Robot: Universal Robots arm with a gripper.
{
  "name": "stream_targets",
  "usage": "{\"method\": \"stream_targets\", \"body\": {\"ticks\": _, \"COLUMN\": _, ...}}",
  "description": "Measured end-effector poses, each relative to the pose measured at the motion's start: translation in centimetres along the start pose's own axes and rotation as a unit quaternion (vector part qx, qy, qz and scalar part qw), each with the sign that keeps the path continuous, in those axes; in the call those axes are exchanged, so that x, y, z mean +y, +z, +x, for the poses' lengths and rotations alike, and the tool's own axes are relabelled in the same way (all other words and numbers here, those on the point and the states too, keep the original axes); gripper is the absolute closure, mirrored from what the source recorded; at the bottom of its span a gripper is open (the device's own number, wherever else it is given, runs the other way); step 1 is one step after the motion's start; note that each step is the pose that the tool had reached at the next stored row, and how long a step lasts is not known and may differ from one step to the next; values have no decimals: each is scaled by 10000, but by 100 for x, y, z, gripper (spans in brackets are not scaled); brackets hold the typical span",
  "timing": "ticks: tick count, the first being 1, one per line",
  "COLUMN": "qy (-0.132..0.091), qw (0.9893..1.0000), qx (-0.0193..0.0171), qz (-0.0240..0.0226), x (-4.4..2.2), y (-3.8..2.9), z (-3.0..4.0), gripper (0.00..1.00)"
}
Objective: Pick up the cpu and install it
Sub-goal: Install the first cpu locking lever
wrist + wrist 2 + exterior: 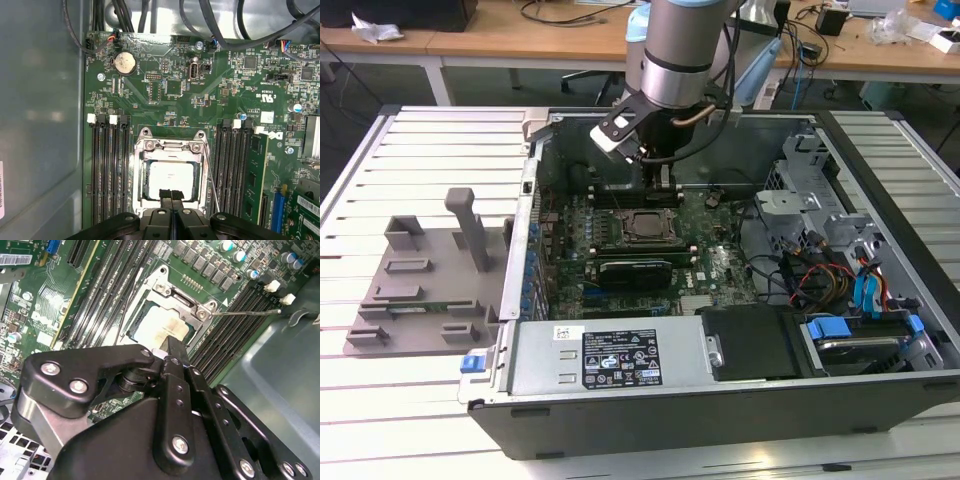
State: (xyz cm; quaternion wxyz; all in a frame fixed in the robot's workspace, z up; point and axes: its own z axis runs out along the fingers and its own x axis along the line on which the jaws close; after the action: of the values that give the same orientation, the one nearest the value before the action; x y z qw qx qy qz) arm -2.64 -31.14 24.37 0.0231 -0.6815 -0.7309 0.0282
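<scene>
A white slatted table (420, 150) holds an open computer case (670, 420), and the tool (171, 194) is down inside it. Its two fingers are pressed tight together with nothing between them. The cpu (170, 176) lies flat in the socket frame (142, 150), right under the tool's tip. I can't tell if they touch. I think you are seating the chip, so go slow and soft. Hold the tool straight, and keep off the thin metal lever (211, 175) just beside the tool.
</scene>
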Motion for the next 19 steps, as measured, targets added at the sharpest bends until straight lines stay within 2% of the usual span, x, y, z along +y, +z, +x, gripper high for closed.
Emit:
{"method": "stream_targets", "body": {"ticks": 2, "qy": -271, "qw": 9996, "qx": -19, "qz": -2, "x": 0, "y": 1, "z": 0, "gripper": 89}}
{"method": "stream_targets", "body": {"ticks": 4, "qy": -445, "qw": 9990, "qx": -32, "qz": -3, "x": 0, "y": 1, "z": 0, "gripper": 89}}
{"method": "stream_targets", "body": {"ticks": 5, "qy": -649, "qw": 9979, "qx": -47, "qz": -4, "x": 0, "y": 1, "z": 1, "gripper": 89}}
{"method": "stream_targets", "body": {"ticks": 6, "qy": -828, "qw": 9965, "qx": -60, "qz": -5, "x": 0, "y": 1, "z": 1, "gripper": 89}}
{"method": "stream_targets", "body": {"ticks": 7, "qy": -1052, "qw": 9944, "qx": -76, "qz": -5, "x": 0, "y": 1, "z": 1, "gripper": 89}}
{"method": "stream_targets", "body": {"ticks": 9, "qy": -1325, "qw": 9911, "qx": -96, "qz": -7, "x": 0, "y": 1, "z": 1, "gripper": 89}}
{"method": "stream_targets", "body": {"ticks": 11, "qy": -1466, "qw": 9891, "qx": -106, "qz": -8, "x": 0, "y": 1, "z": 1, "gripper": 89}}
{"method": "stream_targets", "body": {"ticks": 12, "qy": -1641, "qw": 9864, "qx": -119, "qz": -8, "x": 0, "y": 1, "z": 0, "gripper": 89}}
{"method": "stream_targets", "body": {"ticks": 13, "qy": -1731, "qw": 9848, "qx": -125, "qz": -9, "x": 0, "y": 1, "z": 0, "gripper": 89}}
{"method": "stream_targets", "body": {"ticks": 16, "qy": -1887, "qw": 9819, "qx": -137, "qz": -10, "x": 1, "y": 1, "z": 1, "gripper": 89}}
{"method": "stream_targets", "body": {"ticks": 18, "qy": -2075, "qw": 9781, "qx": -150, "qz": -11, "x": 1, "y": 1, "z": 1, "gripper": 89}}
{"method": "stream_targets", "body": {"ticks": 19, "qy": -2126, "qw": 9770, "qx": -154, "qz": -11, "x": 1, "y": 1, "z": 1, "gripper": 89}}
